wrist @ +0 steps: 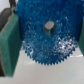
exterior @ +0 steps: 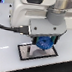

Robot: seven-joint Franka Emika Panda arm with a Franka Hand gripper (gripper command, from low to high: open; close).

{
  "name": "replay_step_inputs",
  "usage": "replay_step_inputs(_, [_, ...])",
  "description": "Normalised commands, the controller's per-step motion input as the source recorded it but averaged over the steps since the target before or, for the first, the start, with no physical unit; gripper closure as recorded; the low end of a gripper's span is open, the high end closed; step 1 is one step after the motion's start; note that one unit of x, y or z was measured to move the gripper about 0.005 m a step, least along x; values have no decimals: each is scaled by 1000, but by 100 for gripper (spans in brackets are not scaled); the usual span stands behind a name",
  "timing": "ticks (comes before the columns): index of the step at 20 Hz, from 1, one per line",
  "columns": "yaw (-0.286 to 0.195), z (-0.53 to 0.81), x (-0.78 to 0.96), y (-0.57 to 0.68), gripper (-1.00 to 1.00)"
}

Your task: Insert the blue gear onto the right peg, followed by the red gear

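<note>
Over the plate (exterior: 24, 51), tool (exterior: 43, 41) clamping blue gear (wrist: 46, 37) by its rim, gear lying flat, hub axis vertical

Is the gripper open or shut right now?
Shut on the blue gear: in the wrist view, green fingers press both its sides. The gripper holds it above the plate.

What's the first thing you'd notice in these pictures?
The bright blue gear fills the wrist view, clamped between the gripper's two green fingers. In the exterior view, the big white arm holds it just above the black-framed plate on the white table.
</note>
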Motion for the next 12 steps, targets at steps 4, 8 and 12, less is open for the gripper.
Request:
replay_step_inputs(4, [0, 211, 166, 83, 100])
replay_step_inputs(8, [0, 8, 180, 8, 100])
replay_step_inputs(12, [0, -62, 174, 9, 100])
